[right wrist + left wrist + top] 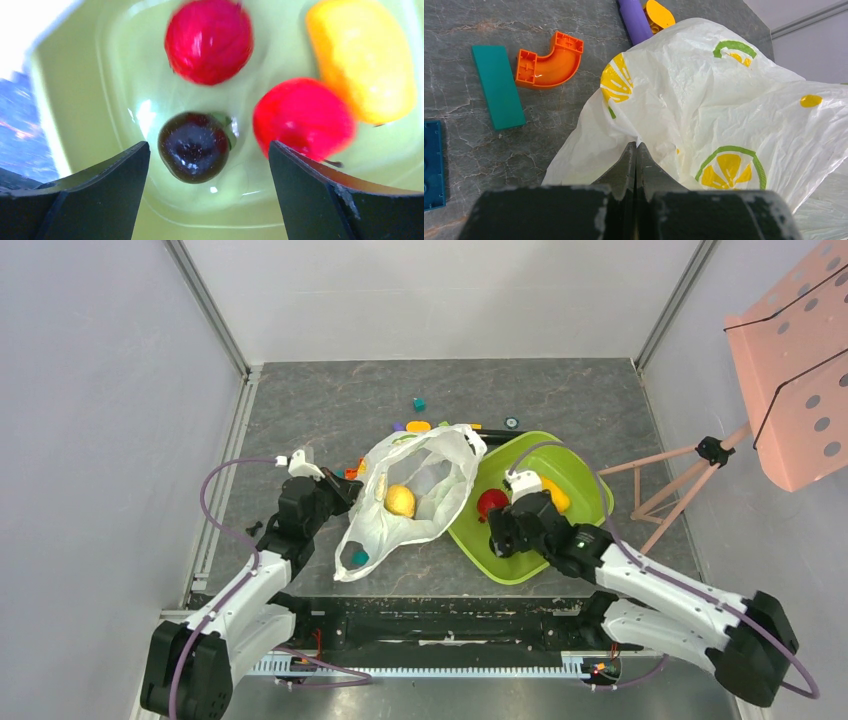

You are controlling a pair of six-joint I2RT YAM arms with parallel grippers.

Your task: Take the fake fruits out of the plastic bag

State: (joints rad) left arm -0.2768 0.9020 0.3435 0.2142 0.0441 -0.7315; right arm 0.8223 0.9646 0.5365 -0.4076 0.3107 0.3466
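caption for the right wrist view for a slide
Open right pincer over dark glossy plastic ball in lime-green plastic tray.

A robot lab cell: white panels [90, 390] wall the desk [300, 410] (metal posts [207, 305] at far corners), arms [248, 587] bolted at near edge.

An orange curved block [549, 62] lies beside a teal slab [498, 86], near what looks like a purple cylinder [635, 20].

The plastic bag [380, 530] is translucent white, printed with yellow lemon slices ringed in green; a yellow fruit [400, 500] shows through it. The tray [565, 455] is lime green, and in it are 2 red fruits [209, 40] [302, 117], a purple-black ball [193, 146] and a yellow-orange fruit [362, 60]. The counter [320, 400] is grey with marble veining. At the upper left of the left wrist view are an orange curved block [549, 60] and a teal bar [498, 86].
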